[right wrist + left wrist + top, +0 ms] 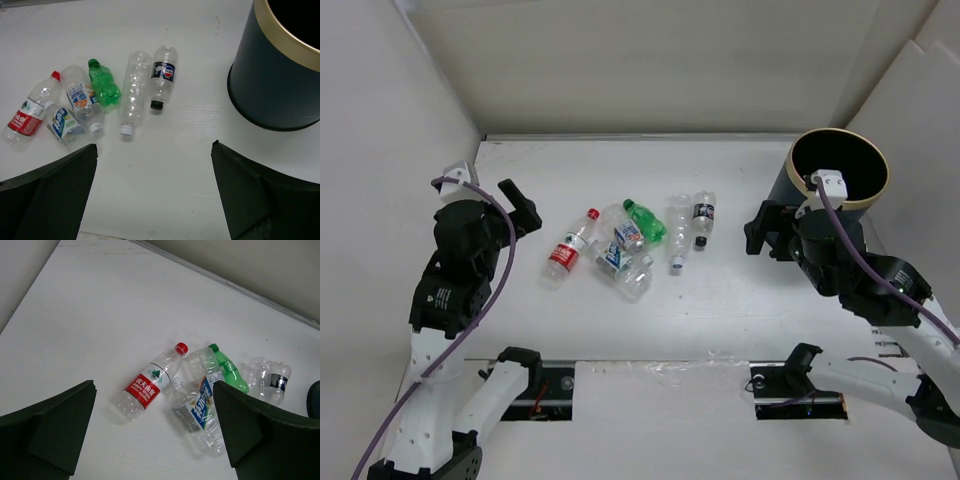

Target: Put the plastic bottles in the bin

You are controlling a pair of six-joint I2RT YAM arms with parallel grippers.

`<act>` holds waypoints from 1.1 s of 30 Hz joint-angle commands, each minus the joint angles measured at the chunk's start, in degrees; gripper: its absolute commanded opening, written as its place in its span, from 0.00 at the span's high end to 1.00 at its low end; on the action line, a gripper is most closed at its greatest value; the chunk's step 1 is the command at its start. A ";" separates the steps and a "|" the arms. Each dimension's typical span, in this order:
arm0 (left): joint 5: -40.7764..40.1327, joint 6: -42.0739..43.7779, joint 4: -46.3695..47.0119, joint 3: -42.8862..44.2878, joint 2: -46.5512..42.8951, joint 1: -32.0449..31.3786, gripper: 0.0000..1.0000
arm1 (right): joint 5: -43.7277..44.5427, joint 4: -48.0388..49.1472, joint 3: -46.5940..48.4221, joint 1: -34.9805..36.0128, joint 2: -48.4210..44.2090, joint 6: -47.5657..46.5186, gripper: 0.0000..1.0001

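Several plastic bottles lie in a cluster mid-table: a red-capped, red-label bottle (568,251), a green one (645,222), two blue-label ones (628,235), a clear one (678,235) and a black-label one (703,215). The dark bin (798,180) with a gold rim stands upright at the back right. My left gripper (520,210) is open and empty, left of the red-label bottle (147,387). My right gripper (760,230) is open and empty, between the bottles and the bin (270,85). The right wrist view shows the green bottle (102,85) and the black-label bottle (162,75).
White walls enclose the table on the left, back and right. The arm bases and a taped strip (660,375) sit along the near edge. Bare table surface (720,300) lies between the bottles and the near edge.
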 commanded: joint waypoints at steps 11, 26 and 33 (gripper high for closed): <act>5.95 -0.02 4.82 -7.11 7.33 0.08 0.00 | -2.82 5.83 -1.49 -0.39 1.39 -1.40 0.01; 5.88 2.71 9.39 -12.47 24.29 0.08 0.00 | -12.05 12.15 -6.94 -0.39 -2.12 -5.44 0.01; 7.62 2.71 9.92 -11.86 35.99 0.60 0.00 | -15.47 15.66 -8.96 -0.39 -3.88 -5.97 0.01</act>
